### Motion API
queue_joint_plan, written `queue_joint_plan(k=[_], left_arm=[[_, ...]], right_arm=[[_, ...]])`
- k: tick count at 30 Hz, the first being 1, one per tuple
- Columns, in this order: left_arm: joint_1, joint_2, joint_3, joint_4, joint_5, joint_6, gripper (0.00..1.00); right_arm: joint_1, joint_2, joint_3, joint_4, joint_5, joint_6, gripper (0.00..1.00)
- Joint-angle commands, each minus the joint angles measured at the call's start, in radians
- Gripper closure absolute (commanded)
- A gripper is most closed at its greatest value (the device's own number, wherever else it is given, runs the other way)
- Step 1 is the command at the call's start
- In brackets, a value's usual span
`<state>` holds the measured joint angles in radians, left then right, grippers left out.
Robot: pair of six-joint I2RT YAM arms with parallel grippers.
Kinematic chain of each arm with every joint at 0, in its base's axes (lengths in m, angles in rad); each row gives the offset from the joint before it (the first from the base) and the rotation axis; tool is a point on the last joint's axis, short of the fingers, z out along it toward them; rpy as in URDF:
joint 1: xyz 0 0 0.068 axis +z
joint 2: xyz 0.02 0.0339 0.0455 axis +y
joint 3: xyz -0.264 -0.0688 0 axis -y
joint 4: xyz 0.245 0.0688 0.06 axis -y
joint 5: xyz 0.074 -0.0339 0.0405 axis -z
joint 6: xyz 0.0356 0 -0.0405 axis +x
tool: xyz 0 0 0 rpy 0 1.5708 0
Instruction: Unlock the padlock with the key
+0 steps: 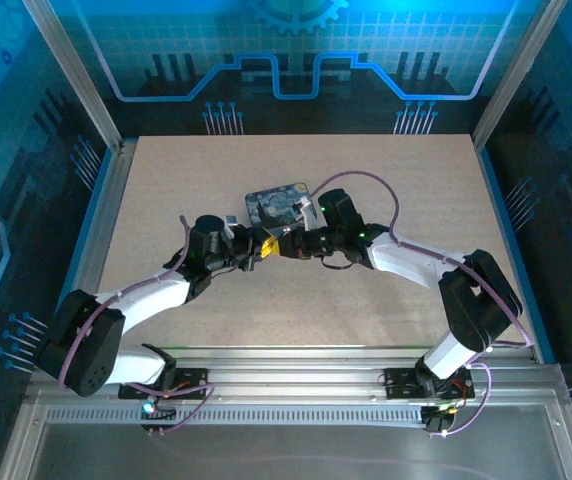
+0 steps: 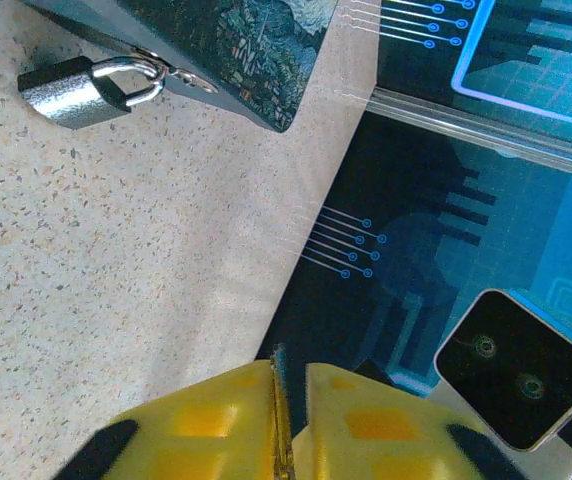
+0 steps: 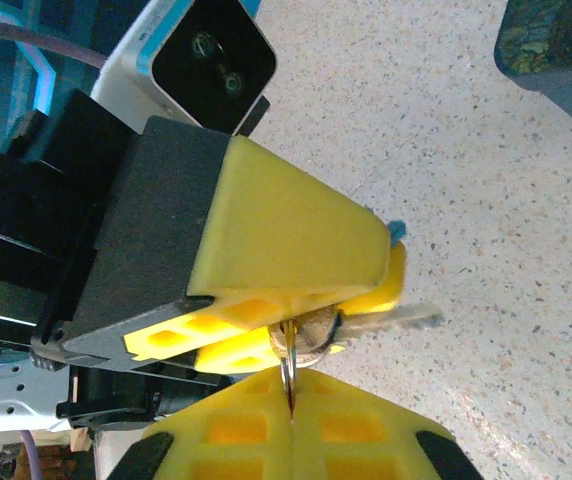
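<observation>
Where the two arms are facing tip to tip over the middle of the worktop [image 1: 416,190], item one, the right hand [image 3: 291,428], is sitting nearest its own camera, its yellow fingers pressing together on a thin key ring [image 3: 288,368]. Item two, the key [image 3: 311,335], is joining that ring just beyond. Its brassy head is lying between the fingers of the left hand [image 3: 391,275], which are clamping together on it, and its pale blade is sticking out sideways, blurred. Item three, the padlock [image 2: 76,92], is lying farther off on the worktop, silver body on its side, shackle hooking through the hasp of the swirl-painted box [image 2: 266,35]. It is sitting apart from both hands, ahead and left of the left hand's fingertips. The box is standing farthest back.
</observation>
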<state>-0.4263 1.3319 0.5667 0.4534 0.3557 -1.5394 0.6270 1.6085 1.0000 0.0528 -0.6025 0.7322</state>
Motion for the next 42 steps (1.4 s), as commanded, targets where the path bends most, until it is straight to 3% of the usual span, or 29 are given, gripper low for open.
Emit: queue_joint_plan(k=[1, 7, 12, 16, 23, 31, 42], left_arm=[[0.009, -0.027, -0.011, -0.01, 0.019, 0.036, 0.9], [0.009, -0.036, -0.011, -0.025, 0.02, 0.067, 1.0], [0.012, -0.039, 0.026, -0.061, 0.048, 0.189, 1.0], [0.016, -0.012, 0.079, -0.104, 0.1, 0.387, 1.0], [0.016, -0.005, 0.092, -0.096, 0.126, 0.55, 1.0], [0.015, 0.044, 0.118, 0.01, 0.255, 0.629, 1.0], [0.015, 0.059, 0.123, 0.031, 0.35, 0.659, 1.0]], right_arm=[[-0.011, -0.024, -0.012, -0.011, 0.007, -0.022, 1.0], [-0.024, -0.041, -0.027, -0.014, 0.008, -0.028, 1.0], [-0.041, -0.059, -0.036, -0.039, 0.005, -0.042, 1.0], [-0.075, -0.094, -0.053, -0.057, -0.021, -0.057, 0.81], [-0.134, -0.182, -0.115, -0.051, -0.047, -0.053, 0.7], [-0.126, -0.146, -0.148, 0.037, -0.129, -0.055, 0.59], [-0.155, -0.08, -0.17, 0.155, -0.192, -0.033, 0.59]])
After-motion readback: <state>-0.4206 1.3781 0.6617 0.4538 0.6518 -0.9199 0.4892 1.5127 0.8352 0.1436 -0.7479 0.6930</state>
